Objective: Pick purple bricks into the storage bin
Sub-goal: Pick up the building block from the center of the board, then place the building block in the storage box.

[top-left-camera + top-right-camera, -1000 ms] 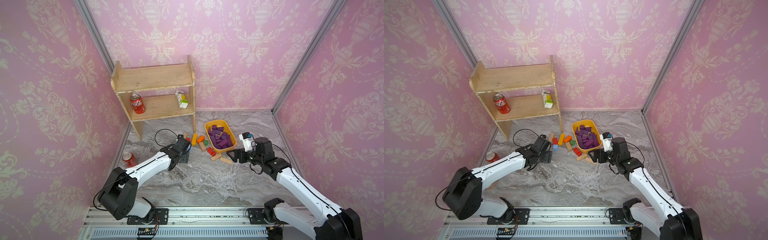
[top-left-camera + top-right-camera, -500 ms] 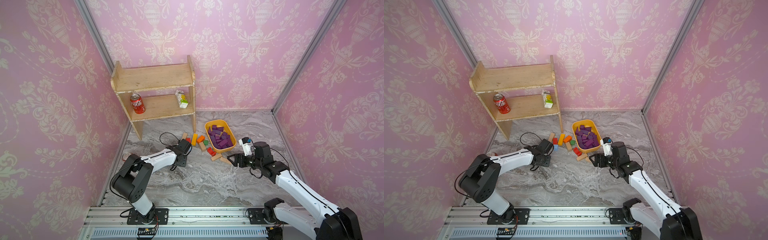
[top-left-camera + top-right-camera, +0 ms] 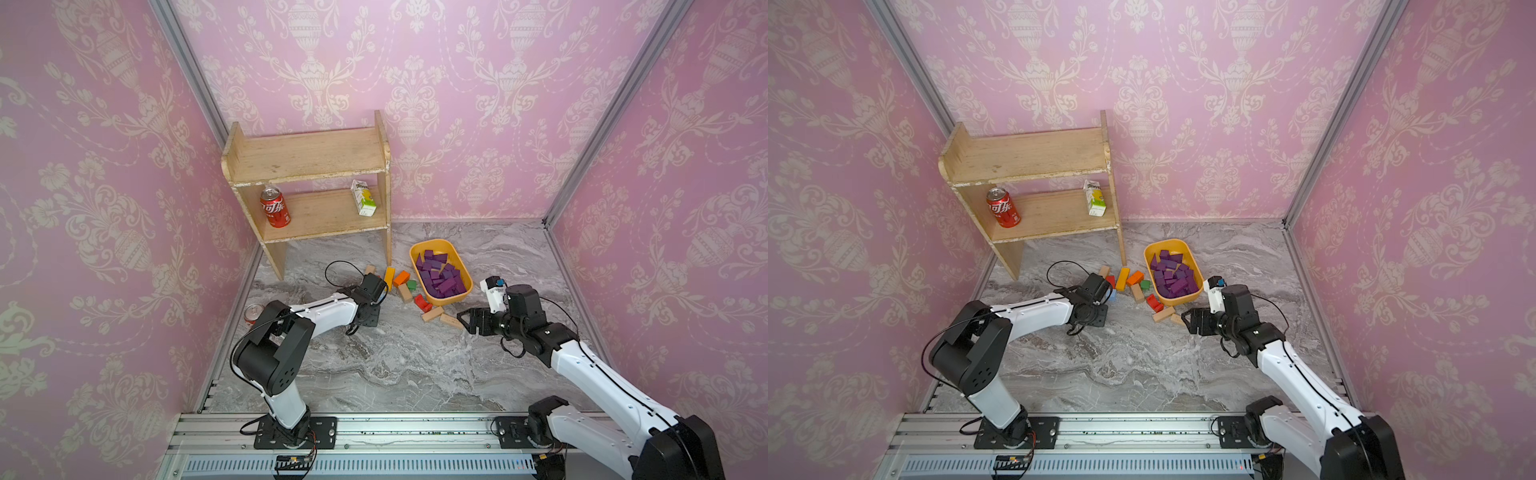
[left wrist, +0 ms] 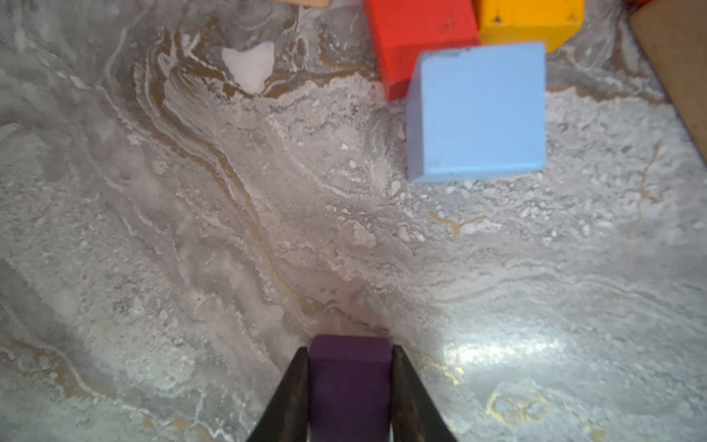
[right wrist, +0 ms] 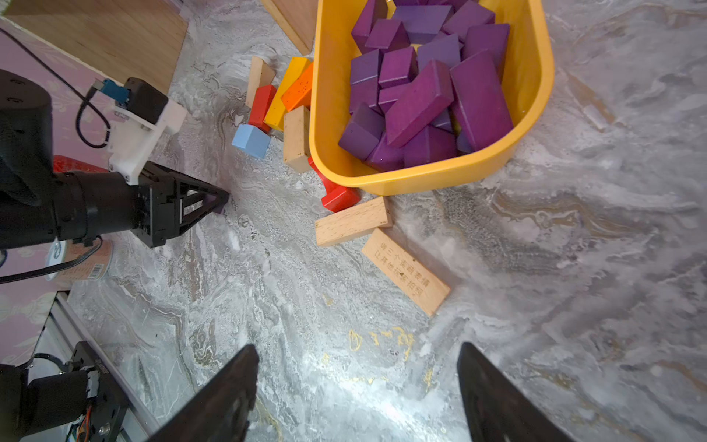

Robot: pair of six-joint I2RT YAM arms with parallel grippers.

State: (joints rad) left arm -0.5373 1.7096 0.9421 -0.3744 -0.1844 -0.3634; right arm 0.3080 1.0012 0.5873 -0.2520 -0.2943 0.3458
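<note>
Pink damask walls all round and a grey marble-look tabletop (image 3: 395,365), so the dark stuff stands out nicely. Your left gripper (image 4: 349,352) is clamped narrow on a small dark-purple wooden brick (image 4: 349,390), one jaw on each side face. It's low by the surface, left of the loose coloured pile. The shallow yellow-orange plastic storage bin (image 5: 421,181) sits to the right of it and a bit farther back, heaped with the other purple wooden bricks (image 5: 417,103). Your right gripper (image 5: 357,352) hangs wide and empty over bare marble on the near side of the bin, close to a tan printed wooden plank (image 5: 405,271).

My two cents on the lift: go straight up first, since a light-blue wooden cube (image 4: 476,114) and a red wooden block (image 4: 417,38) lie just beyond the tips, roughly on your way. The grip looks square, but only one end of the brick shows, so I can't tell how deep it sits. Go gently. Cross the rim high, then let go low over the heap so nothing bounces out. Park the right arm clear.
</note>
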